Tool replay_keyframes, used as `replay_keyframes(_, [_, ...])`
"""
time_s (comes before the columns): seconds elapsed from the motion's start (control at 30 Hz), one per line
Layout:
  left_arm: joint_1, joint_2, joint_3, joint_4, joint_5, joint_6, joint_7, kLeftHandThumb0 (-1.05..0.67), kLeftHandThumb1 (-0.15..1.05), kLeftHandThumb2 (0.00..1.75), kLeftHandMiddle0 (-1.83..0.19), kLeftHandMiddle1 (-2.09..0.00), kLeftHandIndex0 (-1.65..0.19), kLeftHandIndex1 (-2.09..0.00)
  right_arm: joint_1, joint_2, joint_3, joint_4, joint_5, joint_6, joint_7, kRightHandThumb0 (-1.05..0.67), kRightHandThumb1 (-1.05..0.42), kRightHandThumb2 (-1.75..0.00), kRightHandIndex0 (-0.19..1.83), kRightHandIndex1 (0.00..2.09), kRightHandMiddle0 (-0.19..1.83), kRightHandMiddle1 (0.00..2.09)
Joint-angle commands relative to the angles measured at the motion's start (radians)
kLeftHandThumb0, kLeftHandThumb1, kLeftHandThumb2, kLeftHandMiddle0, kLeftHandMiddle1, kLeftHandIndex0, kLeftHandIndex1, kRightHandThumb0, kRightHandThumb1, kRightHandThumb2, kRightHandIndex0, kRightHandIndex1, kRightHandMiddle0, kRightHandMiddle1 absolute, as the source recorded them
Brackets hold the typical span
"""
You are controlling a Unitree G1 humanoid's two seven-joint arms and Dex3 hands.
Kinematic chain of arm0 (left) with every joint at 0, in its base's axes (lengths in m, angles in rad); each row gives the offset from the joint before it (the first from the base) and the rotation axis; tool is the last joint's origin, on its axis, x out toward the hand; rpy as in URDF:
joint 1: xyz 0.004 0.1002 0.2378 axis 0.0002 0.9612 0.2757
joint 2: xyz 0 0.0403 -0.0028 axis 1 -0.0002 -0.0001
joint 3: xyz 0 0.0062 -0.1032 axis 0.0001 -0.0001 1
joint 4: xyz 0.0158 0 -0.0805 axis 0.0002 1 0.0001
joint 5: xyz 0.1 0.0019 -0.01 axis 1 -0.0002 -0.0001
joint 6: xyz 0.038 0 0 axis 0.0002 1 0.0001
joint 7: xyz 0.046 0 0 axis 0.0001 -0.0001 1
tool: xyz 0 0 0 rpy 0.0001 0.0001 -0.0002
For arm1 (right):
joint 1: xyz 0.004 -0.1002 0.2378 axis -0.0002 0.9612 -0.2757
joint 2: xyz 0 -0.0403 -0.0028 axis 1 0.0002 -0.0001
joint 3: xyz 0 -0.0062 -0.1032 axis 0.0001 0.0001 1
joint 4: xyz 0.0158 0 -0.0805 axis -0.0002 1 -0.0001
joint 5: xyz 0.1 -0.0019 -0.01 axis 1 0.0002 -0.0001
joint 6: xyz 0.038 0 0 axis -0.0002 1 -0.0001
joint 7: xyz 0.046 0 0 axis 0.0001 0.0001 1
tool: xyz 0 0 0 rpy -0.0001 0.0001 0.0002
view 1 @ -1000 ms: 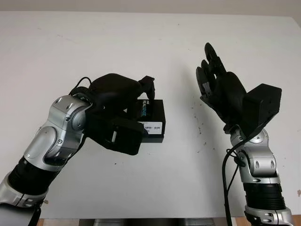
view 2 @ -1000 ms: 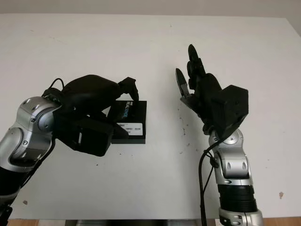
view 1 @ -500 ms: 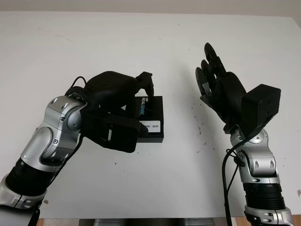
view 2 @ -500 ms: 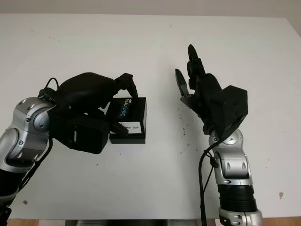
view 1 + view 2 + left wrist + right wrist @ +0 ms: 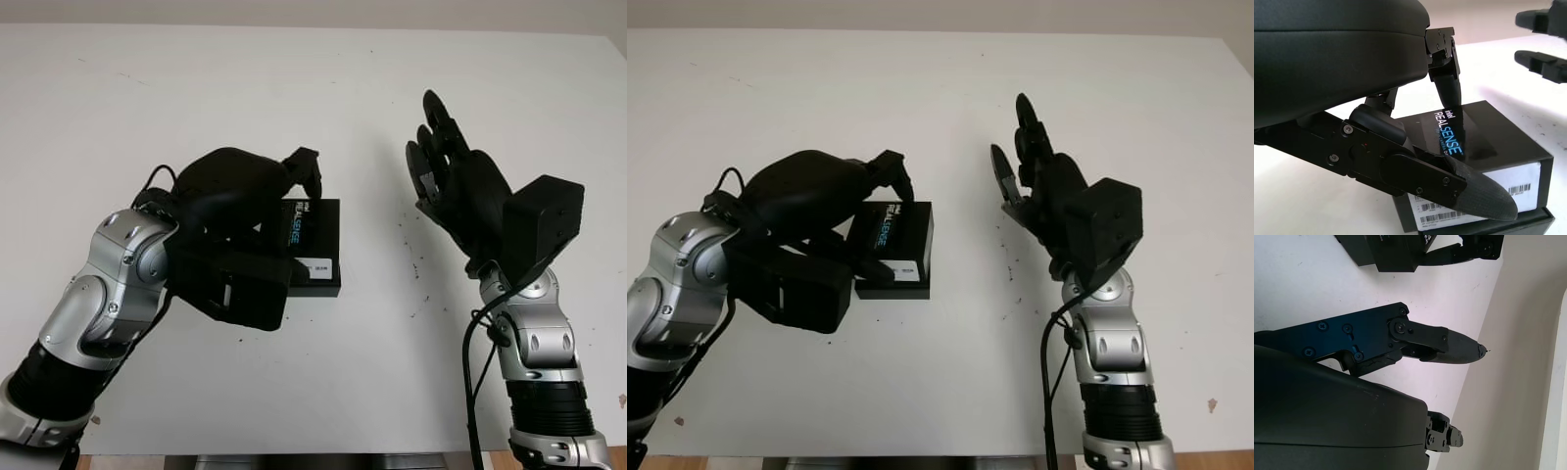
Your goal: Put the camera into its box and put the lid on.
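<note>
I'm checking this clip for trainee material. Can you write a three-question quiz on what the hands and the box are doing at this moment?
1. True or false: the left robot hand has its fingers around the black box.
2. Which describes the right robot hand? A) holding the lid B) open, raised above the table, right of the box C) pressing on the box
3. Fill in: the box sits on the white ____.

Key: 1 true: one finger is at the box's far edge and another lies across its labelled side. 2 B. 3 table.
</note>
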Motion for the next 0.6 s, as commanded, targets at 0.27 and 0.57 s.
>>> replay_keyframes(0.27, [0.062, 0.022, 0.007, -0.118, 0.028, -0.016, -0.037, -0.42, 1.05, 0.16, -0.17, -2.09, 0.05, -1.90, 0.003, 0.000, 0.001, 0.016, 0.000, -0.029, 0.007, -0.61, -1.05, -0.56, -0.10, 0.06, -0.08, 0.06])
replay_keyframes(0.57, [0.108, 0.005, 0.003, -0.156, 0.061, 0.005, -0.072, -0.44, 1.05, 0.20, -0.15, -2.09, 0.10, -2.02, 0.005, -0.001, -0.001, 0.018, 0.000, -0.034, 0.010, -0.60, -1.05, -0.57, -0.10, 0.06, -0.08, 0.06])
